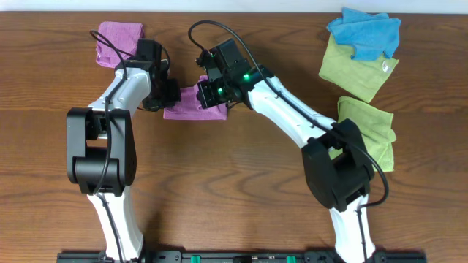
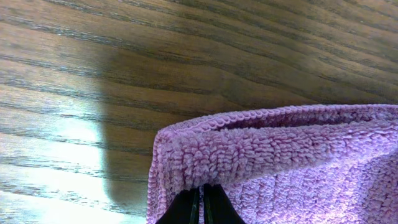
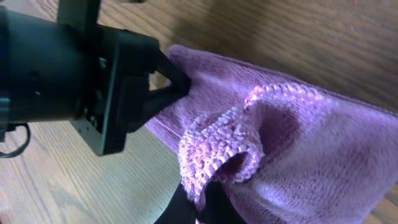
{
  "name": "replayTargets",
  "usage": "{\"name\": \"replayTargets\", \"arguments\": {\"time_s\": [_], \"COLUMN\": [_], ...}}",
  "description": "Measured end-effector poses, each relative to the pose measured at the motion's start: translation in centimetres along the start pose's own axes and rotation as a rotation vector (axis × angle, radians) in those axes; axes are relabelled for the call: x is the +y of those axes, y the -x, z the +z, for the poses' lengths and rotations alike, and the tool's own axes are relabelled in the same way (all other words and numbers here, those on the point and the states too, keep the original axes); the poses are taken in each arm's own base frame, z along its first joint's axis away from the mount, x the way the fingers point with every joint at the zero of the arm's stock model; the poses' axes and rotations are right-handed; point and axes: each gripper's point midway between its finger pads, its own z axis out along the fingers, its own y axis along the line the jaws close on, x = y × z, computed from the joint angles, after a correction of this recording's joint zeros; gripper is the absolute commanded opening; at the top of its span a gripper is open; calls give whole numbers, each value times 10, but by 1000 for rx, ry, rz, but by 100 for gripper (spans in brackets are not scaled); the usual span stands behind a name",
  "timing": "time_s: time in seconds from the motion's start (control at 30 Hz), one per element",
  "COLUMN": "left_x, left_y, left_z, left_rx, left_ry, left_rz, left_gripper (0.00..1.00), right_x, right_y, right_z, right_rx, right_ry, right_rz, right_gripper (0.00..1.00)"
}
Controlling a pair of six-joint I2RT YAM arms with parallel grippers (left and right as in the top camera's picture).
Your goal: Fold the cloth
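The purple cloth [image 1: 191, 108] lies bunched and partly folded on the table between my two grippers. My left gripper [image 1: 174, 93] is at its left edge and is shut on the cloth. In the left wrist view the black fingertips [image 2: 211, 205] pinch the fluffy hemmed edge of the cloth [image 2: 280, 155]. My right gripper [image 1: 210, 91] is at the cloth's right side, shut on a curled corner of the cloth [image 3: 217, 149]. The right wrist view also shows the left gripper [image 3: 177, 81] biting the cloth's far edge. The two grippers stand close together.
Another purple cloth [image 1: 121, 40] lies folded at the back left behind the left arm. At the right are two yellow-green cloths [image 1: 358, 69] [image 1: 369, 128], with a blue cloth [image 1: 365, 33] on the farther one. Bare wooden table [image 1: 234, 190] lies in front.
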Motion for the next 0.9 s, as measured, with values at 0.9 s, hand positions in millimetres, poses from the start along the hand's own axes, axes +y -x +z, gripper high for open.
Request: {"name": "replayTargets", "arguments": {"time_s": [0.9], "left_x": [142], "left_y": [52], "left_z": [-191], "left_rx": [-349], "left_ry": [3], "left_rz": [-365], "left_gripper": [6], "right_x": [30], "right_y": [5], "right_z": [14], "right_rx": [-48], "right_ry": [46], "right_rz": [-67], "right_gripper": [1]}}
